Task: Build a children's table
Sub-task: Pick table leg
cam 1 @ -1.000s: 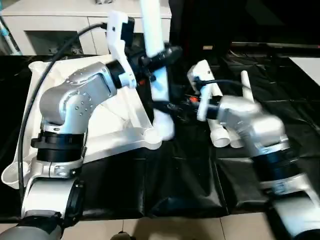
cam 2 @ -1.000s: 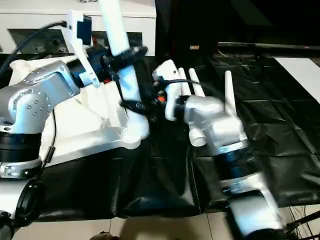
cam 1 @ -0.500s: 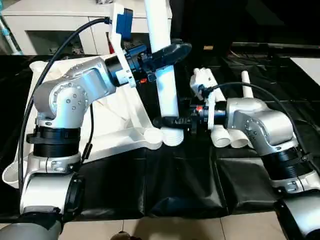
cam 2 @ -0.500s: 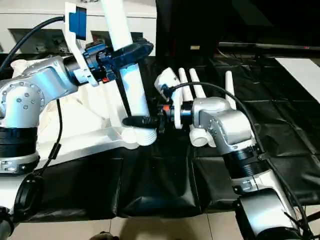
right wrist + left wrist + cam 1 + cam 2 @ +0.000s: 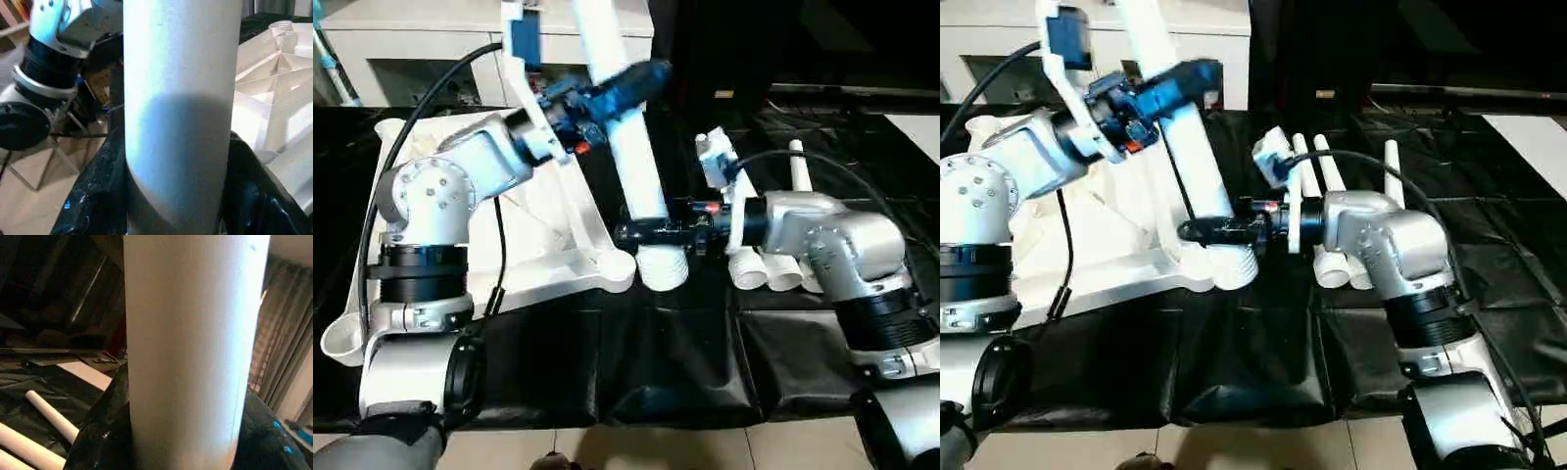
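white leg (image 5: 181,98) between black fingers (image 5: 98,191), tabletop (image 5: 274,98) beside

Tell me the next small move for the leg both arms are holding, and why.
Probably keep hold of the leg with the right pincer, and open the left one to regrip it. The left pincer grips the leg high up and the right pincer grips it low, yet the ribbed end sits beside the socket on the tabletop, not in it.
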### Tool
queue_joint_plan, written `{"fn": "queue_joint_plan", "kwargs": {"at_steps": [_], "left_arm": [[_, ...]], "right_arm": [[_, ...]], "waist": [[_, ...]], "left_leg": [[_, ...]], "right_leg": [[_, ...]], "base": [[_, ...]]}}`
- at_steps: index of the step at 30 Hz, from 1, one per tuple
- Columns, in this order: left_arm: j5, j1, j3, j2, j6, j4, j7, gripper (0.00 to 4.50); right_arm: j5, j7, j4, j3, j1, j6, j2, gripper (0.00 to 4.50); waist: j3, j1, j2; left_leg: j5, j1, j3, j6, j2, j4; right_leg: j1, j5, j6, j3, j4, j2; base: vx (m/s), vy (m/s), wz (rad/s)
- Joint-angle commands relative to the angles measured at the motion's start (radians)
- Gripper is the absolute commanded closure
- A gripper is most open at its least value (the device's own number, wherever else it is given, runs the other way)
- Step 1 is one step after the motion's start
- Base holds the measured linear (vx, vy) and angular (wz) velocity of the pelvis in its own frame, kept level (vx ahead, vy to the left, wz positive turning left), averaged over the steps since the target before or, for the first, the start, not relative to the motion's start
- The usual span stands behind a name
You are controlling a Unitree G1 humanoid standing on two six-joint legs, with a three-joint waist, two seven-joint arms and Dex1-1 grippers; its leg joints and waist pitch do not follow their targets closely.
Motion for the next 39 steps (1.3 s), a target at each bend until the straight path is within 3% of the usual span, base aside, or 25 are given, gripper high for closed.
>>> {"fn": "queue_joint_plan", "kwargs": {"at_steps": [1,5,7,13,15,17,20,22,28,32,35,39], "left_arm": [[0.024,-0.008,-0.004,0.005,-0.003,0.022,0.009,2.73],[0.059,-0.003,-0.028,0.008,-0.036,0.031,0.007,2.73],[0.088,-0.003,-0.038,0.008,-0.062,0.036,0.025,2.17],[0.184,-0.013,-0.055,0.008,-0.127,0.058,0.13,1.57],[0.266,0.006,-0.107,0.01,-0.173,0.029,0.185,1.57],[0.307,0.024,-0.137,-0.006,-0.197,-0.005,0.234,1.23],[0.345,0.034,-0.153,-0.029,-0.217,-0.032,0.28,1.13],[0.345,0.024,-0.113,-0.095,-0.214,-0.038,0.391,1.13],[0.402,0.019,-0.073,-0.162,-0.256,-0.04,0.582,1.13],[0.416,0.02,-0.045,-0.178,-0.271,-0.046,0.639,1.13],[0.356,0.012,0.023,-0.213,-0.244,-0.067,0.684,1.13],[0.321,0.006,0.052,-0.226,-0.245,-0.077,0.698,1.6]], "right_arm": [[0.08,0.029,-0.072,-0.032,-0.013,0.015,0.007,2.59],[0.064,0.013,-0.086,-0.019,-0.005,0.016,0.006,2.62],[0.044,-0.006,-0.085,-0.016,-0.001,0.001,0.012,2.62],[-0.129,-0.185,-0.032,0.035,0.005,-0.149,0.063,2.63],[-0.207,-0.285,0.002,0.058,0.004,-0.224,0.099,2.63],[-0.259,-0.351,0.02,0.084,0.011,-0.277,0.128,2.63],[-0.308,-0.41,0.034,0.105,0.018,-0.323,0.157,2.63],[-0.375,-0.491,0.067,0.126,0.023,-0.389,0.196,2.63],[-0.423,-0.618,0.123,0.11,0.025,-0.437,0.262,2.63],[-0.444,-0.657,0.153,0.101,0.02,-0.462,0.279,2.63],[-0.465,-0.682,0.186,0.091,0.016,-0.499,0.29,2.63],[-0.471,-0.696,0.204,0.085,0.013,-0.512,0.296,2.63]], "waist": [[-0.084,0.005,0.003],[-0.083,0.009,0.003],[-0.082,0.01,0.003],[-0.084,0.009,0.007],[-0.083,0.005,0.009],[-0.083,0.003,0.009],[-0.084,0.002,0.01],[-0.084,0.002,0.008],[-0.082,0.001,0.008],[-0.083,-0.004,0.01],[-0.083,-0.008,0.01],[-0.081,-0.01,0.011]], "left_leg": [[-0.062,0.018,-0.018,0.017,0.048,-0.056],[-0.07,0.019,-0.018,0.006,0.049,-0.058],[-0.071,0.019,-0.018,0.004,0.05,-0.059],[-0.065,0.019,-0.02,-0.021,0.051,-0.06],[-0.072,0.019,-0.022,-0.033,0.053,-0.062],[-0.076,0.019,-0.022,-0.04,0.053,-0.063],[-0.062,0.017,-0.021,-0.038,0.052,-0.062],[-0.07,0.018,-0.019,-0.04,0.052,-0.061],[-0.098,0.018,-0.022,-0.034,0.05,-0.063],[-0.089,0.016,-0.024,-0.033,0.05,-0.063],[-0.087,0.016,-0.023,-0.027,0.048,-0.062],[-0.108,0.016,-0.022,-0.02,0.047,-0.062]], "right_leg": [[0.064,-0.008,-0.232,0.049,-0.07,-0.092],[0.062,-0.024,-0.224,0.05,-0.072,-0.093],[0.062,-0.03,-0.219,0.05,-0.073,-0.093],[0.059,-0.024,-0.2,0.051,-0.07,-0.096],[0.057,-0.029,-0.194,0.05,-0.07,-0.096],[0.059,-0.023,-0.193,0.051,-0.069,-0.098],[0.059,0.02,-0.197,0.051,-0.065,-0.094],[0.06,0.028,-0.203,0.052,-0.065,-0.095],[0.061,-0.008,-0.194,0.053,-0.071,-0.095],[0.062,0.017,-0.193,0.051,-0.069,-0.094],[0.062,0.04,-0.204,0.051,-0.068,-0.093],[0.061,0.011,-0.207,0.051,-0.072,-0.093]], "base": [[0.0,0.0,0.0],[0.0,0.0,0.0],[0.0,0.0,0.0],[0.0,0.0,0.0],[0.0,0.0,0.0],[0.0,0.0,0.0],[0.0,0.0,0.0],[0.0,0.0,0.0],[0.0,0.0,0.0],[0.0,0.0,0.0],[0.0,0.0,0.0],[0.0,0.0,0.0]]}}
